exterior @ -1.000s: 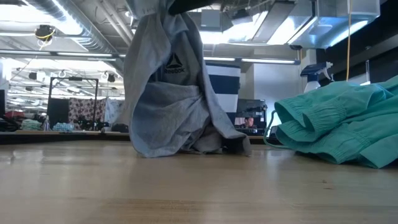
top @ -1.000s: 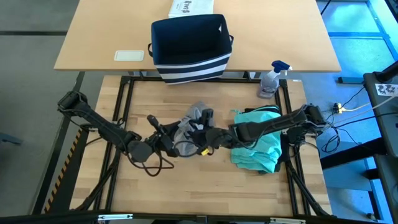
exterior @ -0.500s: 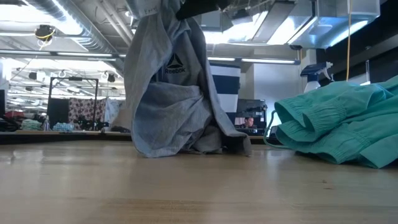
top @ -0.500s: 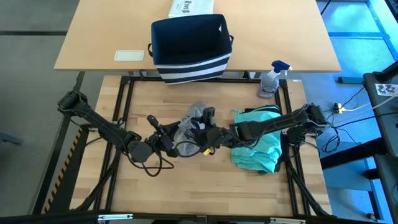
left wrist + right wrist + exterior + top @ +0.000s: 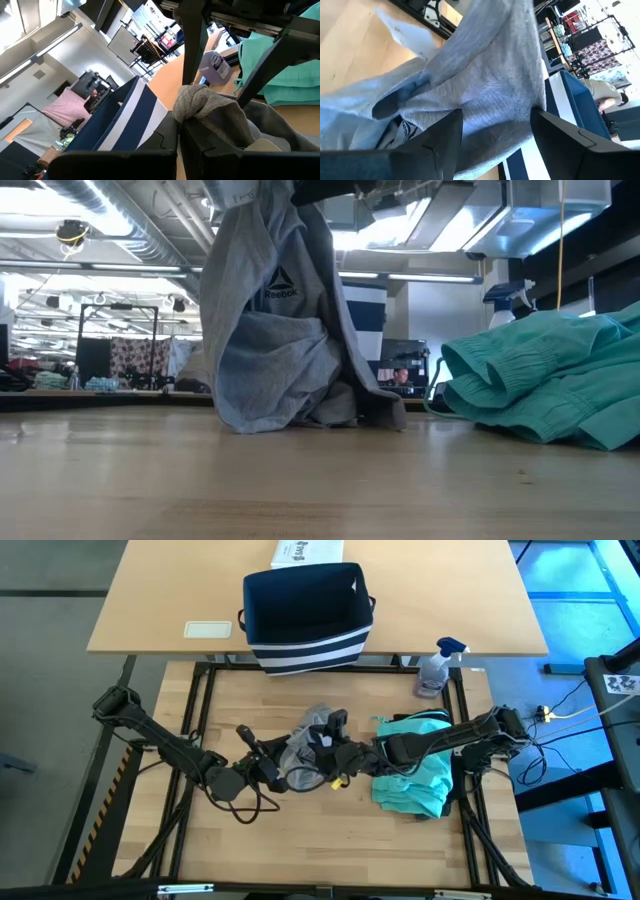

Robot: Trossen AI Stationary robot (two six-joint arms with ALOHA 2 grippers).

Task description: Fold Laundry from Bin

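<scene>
At worktop centre we list the grey T-shirt point(image 5: 305, 745), lifted and bunched, unfolded. The left tool point(image 5: 186, 131) is clenched on its fabric; the right tool point(image 5: 495, 145) gapes beside it, grasping nothing. At three o'clock, the teal piece point(image 5: 420, 772), folded. At twelve, the bin point(image 5: 305, 615). We judge the T-shirt's folding barely begun.

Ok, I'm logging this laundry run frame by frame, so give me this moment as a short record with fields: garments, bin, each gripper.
grey T-shirt: lifted at its top, lower part bunched on the table
teal piece: lying folded on the table, to the right of the grey shirt
bin: upright on the far table, no laundry seen inside
left gripper: jaws shut on a bunch of the grey T-shirt
right gripper: jaws open, grey T-shirt between them
spray bottle: standing at the table's far right edge
</scene>
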